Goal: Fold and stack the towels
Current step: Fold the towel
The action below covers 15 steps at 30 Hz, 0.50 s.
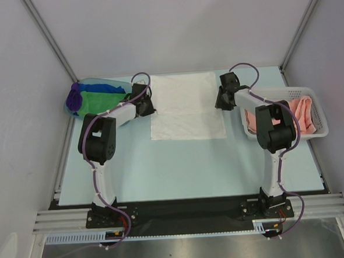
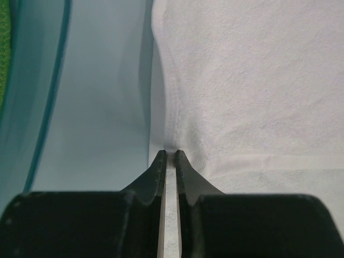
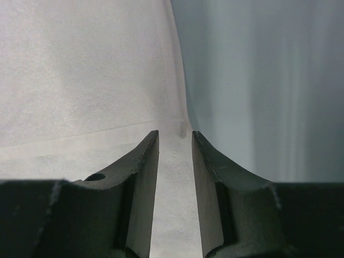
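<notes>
The white towel (image 1: 185,107) lies flat at the far middle of the surface (image 1: 192,168), with the left claw (image 2: 170,156) clenched on its left edge and the right claw (image 3: 175,134) parted astride its right edge, seemingly so both can lift it for a fold.

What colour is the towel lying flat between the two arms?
White: the towel is plain, with no pattern. The top view shows it best.
</notes>
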{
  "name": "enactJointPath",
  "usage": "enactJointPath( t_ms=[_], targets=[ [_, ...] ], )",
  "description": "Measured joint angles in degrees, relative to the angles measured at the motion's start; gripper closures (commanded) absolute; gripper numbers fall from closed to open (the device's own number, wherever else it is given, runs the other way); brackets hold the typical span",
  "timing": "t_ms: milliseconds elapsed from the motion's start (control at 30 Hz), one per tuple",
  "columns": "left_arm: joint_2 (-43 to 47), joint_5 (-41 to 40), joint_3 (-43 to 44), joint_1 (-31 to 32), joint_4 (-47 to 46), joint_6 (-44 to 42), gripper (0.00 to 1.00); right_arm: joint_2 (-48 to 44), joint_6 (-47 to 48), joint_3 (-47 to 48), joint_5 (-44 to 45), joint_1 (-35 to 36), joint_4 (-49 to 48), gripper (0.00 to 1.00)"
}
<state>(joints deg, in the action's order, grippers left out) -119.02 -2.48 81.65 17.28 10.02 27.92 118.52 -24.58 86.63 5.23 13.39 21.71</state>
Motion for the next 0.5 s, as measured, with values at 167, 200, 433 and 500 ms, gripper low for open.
enactJointPath(
  t_ms=[167,200,433,500],
  targets=[
    [-0.07,0.35,1.33,0.00,0.02,-0.11,0.95,0.17,0.00,1.64,0.39,0.00,0.33,0.66],
    [-0.07,0.39,1.46,0.00,0.00,-0.13,0.95,0.26,0.00,1.99,0.39,0.00,0.33,0.66],
    [-0.35,1.25,1.84,-0.02,0.02,-0.50,0.95,2.05,0.02,3.30,1.38,0.33,0.52,0.66],
    [-0.48,1.27,1.84,-0.02,0.02,-0.52,0.96,2.51,0.02,3.30,1.77,0.52,0.76,0.66]
  ],
)
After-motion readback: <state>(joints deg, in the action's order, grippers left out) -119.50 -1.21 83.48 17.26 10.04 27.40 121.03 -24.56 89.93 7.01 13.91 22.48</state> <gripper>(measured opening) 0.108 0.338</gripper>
